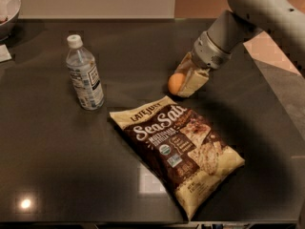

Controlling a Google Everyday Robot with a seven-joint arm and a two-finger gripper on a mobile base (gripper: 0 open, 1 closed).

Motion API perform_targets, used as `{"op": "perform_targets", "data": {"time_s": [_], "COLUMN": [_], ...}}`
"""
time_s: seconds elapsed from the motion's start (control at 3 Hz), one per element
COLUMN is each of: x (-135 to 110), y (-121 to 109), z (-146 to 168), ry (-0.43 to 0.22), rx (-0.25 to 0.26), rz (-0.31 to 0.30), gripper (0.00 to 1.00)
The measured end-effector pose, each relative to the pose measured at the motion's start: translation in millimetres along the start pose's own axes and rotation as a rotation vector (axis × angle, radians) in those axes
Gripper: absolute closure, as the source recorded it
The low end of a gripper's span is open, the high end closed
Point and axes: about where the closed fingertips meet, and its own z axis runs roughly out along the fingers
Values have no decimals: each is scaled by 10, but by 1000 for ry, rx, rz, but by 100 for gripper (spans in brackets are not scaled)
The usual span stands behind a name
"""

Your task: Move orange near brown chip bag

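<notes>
The orange (pixel 174 83) is a small round fruit on the dark table (pixel 57 151), right behind the top edge of the brown chip bag (pixel 178 147). The bag lies flat in the middle of the table, dark brown and cream with white "Sea Salt" lettering. My gripper (pixel 183 86) comes down from the upper right on a grey arm. Its beige fingers (pixel 193 79) are opening around the orange, and one finger covers the fruit's right side.
A clear water bottle (pixel 85 75) with a white cap stands upright to the left of the bag. A bowl (pixel 7 8) sits at the far left corner, with a white scrap (pixel 4 54) below it. The table's right edge runs beside the arm.
</notes>
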Motion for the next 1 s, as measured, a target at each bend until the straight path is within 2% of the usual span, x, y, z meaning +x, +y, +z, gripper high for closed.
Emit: {"op": "perform_targets", "data": {"time_s": [0.67,1.0], "x": [61,54], "y": [212,200], "z": [-4,19], "ry": [-20,-21], "rx": [-64,-64], "rz": [-57,-58], "gripper": [36,13]}}
